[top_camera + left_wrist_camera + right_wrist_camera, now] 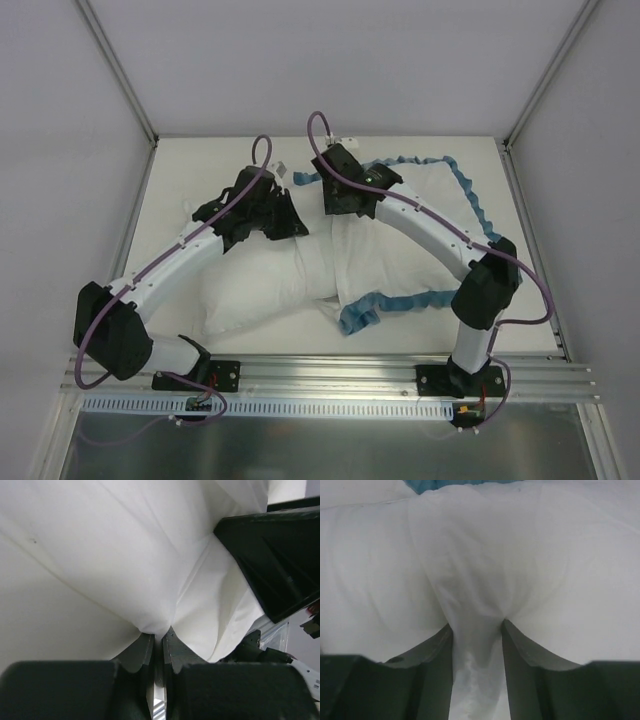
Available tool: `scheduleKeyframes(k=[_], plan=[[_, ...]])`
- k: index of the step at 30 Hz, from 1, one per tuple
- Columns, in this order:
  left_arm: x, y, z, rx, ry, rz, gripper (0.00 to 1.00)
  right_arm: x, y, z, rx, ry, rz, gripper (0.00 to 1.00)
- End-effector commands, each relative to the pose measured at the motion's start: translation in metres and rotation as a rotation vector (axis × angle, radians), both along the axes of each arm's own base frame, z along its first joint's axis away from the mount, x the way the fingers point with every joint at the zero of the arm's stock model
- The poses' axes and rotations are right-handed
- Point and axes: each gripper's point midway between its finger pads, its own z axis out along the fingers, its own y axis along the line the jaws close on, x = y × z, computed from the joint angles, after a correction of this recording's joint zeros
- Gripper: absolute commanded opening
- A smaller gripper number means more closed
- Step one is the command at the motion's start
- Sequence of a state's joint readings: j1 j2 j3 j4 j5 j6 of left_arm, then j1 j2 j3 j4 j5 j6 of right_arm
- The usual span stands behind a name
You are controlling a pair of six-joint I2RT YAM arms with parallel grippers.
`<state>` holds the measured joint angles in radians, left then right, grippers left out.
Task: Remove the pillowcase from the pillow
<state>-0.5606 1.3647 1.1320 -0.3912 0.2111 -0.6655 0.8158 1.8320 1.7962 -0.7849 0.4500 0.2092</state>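
Observation:
The plain white pillow (250, 290) lies from the front left toward the table's middle. The pillowcase (425, 235) lies to its right, white inside outward, with teal-blue ruffled edging (385, 308) along its near and far edges; its patterned side is hidden. My left gripper (288, 216) is shut on a pinch of white pillow fabric (150, 580), its fingertips (145, 645) almost touching. My right gripper (345, 208) is closing on a bunched fold of the pillowcase's white fabric (475, 580), with a bit of teal edging (427, 485) beyond it. The two grippers are close together.
The white table top (200, 170) is walled by grey panels at the left, back and right. A metal rail (330, 375) with both arm bases runs along the near edge. The right arm's black body (270, 555) fills the upper right of the left wrist view.

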Motion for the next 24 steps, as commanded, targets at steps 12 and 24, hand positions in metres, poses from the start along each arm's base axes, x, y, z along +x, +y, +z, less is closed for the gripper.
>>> scheduleKeyframes(k=[12,24], plan=[[0.012,0.085,0.047,-0.116,0.006,0.076,0.0,-0.016,-0.141,0.063,0.216,-0.161,-0.275,0.01],[0.036,0.117,0.133,-0.188,-0.144,0.196,0.0,-0.058,-0.157,0.047,0.214,-0.155,-0.262,0.01]])
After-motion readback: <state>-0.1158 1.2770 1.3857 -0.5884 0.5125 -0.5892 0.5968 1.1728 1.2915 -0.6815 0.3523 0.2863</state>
